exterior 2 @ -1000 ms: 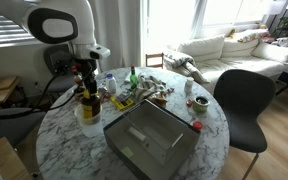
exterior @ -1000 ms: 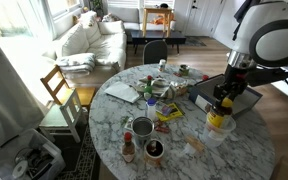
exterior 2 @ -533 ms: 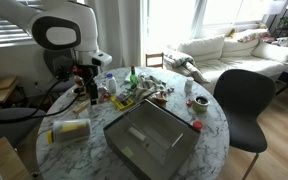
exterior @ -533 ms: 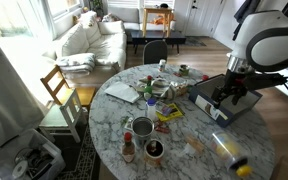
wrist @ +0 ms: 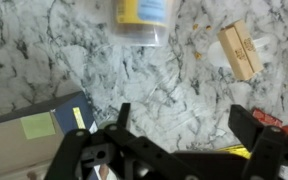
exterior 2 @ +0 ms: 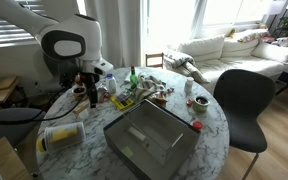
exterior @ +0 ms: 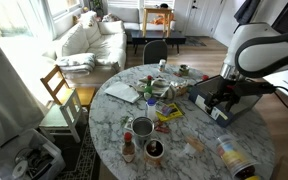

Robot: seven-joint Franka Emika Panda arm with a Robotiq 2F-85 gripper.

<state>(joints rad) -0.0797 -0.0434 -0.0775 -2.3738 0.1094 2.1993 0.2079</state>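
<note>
A clear plastic tub with a yellow-capped, yellow-labelled bottle inside lies on its side on the marble table, near the edge, in both exterior views (exterior: 231, 156) (exterior 2: 60, 136). It also shows at the top of the wrist view (wrist: 143, 16). My gripper (exterior: 224, 100) (exterior 2: 88, 93) (wrist: 184, 125) is open and empty, above bare marble. It hangs between the tub and the grey tray (exterior: 248, 103) (exterior 2: 122, 152). A corner of the tray with a yellow note shows in the wrist view (wrist: 32, 128).
A small wooden block (wrist: 241, 49) lies near the tub. Bottles, cans and packets crowd the table's middle (exterior: 159, 100) (exterior 2: 134, 90). A dark mug (exterior: 154, 149) and a sauce bottle (exterior: 128, 150) stand near one edge. A dark chair (exterior 2: 246, 100) and a wooden chair (exterior: 59, 90) flank the table.
The bottle stood upright in the clear tub, held by my gripper, one second ago. It now lies on its side on the table, and my gripper has opened.
</note>
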